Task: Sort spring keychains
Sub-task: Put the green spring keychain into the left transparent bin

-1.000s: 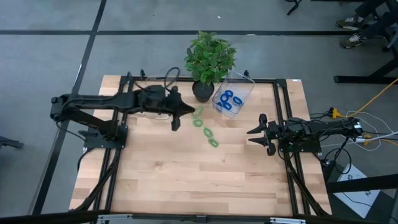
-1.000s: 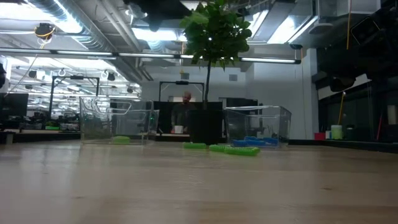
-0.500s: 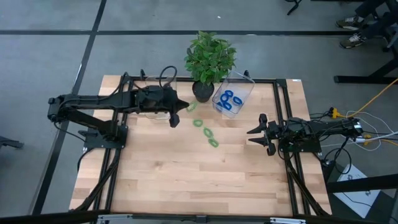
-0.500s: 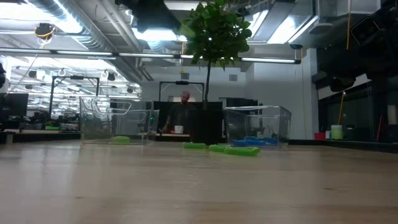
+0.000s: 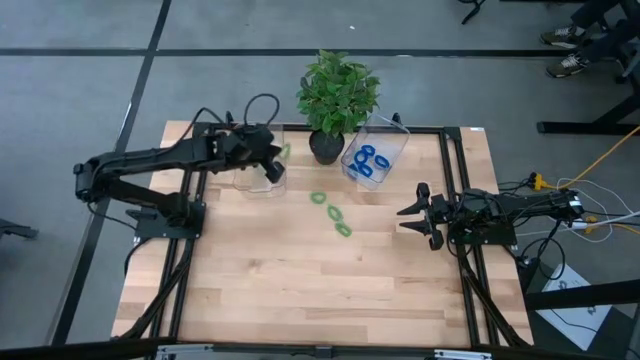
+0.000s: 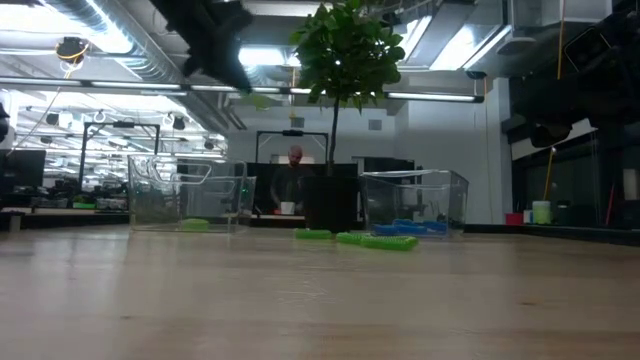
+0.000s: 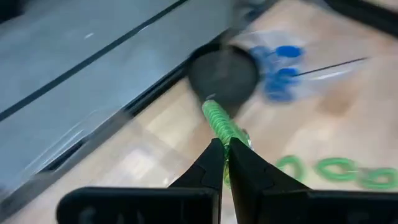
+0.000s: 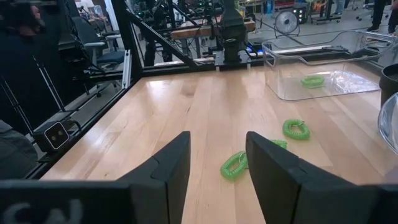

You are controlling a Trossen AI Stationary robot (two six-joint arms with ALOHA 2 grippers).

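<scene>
My left gripper is pinching a coiled light-green spring keychain over the clear plastic bin; my right gripper is waiting, fingers apart.

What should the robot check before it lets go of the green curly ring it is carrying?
1. Ring held tight: ok. The left gripper is shut on a green keychain.
2. Gripper over the left clear bin: ok in the high view, where it hangs above the bin.
3. Right colour for that bin: ok. A green one already lies inside.
4. Blue bin kept separate: ok. Only blue loops show in it.
5. Right gripper out of the way: ok. It waits open at the table's right side.
6. Sorting finished: not ok. Three green keychains lie on the table.
</scene>
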